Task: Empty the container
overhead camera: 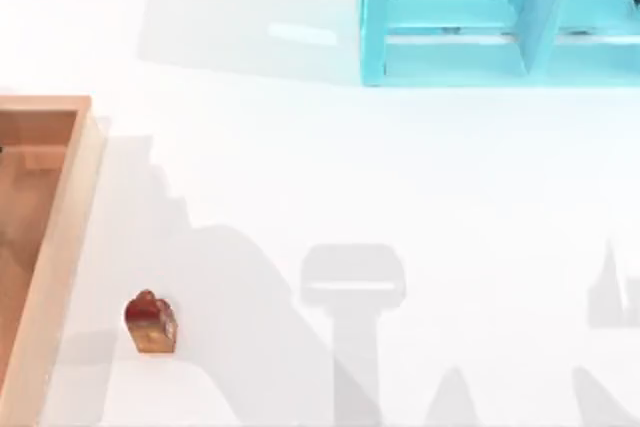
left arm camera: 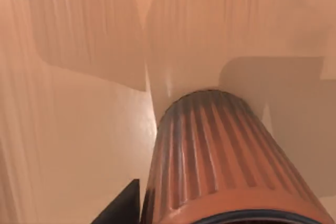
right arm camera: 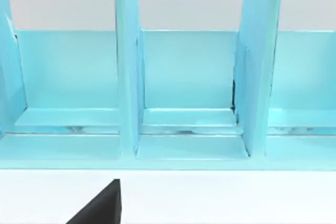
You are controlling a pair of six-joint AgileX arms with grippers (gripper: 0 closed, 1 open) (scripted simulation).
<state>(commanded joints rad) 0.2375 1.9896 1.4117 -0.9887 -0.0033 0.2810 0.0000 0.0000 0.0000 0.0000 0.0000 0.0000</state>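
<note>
While your left gripper (left arm camera: pixel 118 208), grip unclear, hangs beside the ribbed cup (left arm camera: pixel 226 161) inside the container (overhead camera: pixel 60 237), an off-centre grab may tip it.

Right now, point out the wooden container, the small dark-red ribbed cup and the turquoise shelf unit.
wooden container (overhead camera: pixel 62 247), top view, pale rim
small dark-red ribbed cup (overhead camera: pixel 150 323), top view, its side
turquoise shelf unit (right arm camera: pixel 184 72), right wrist view, middle compartment's back wall

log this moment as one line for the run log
container at table's left edge | ribbed cup close under left wrist camera, over wood | small red-brown item on table beside container | turquoise shelf far side
</note>
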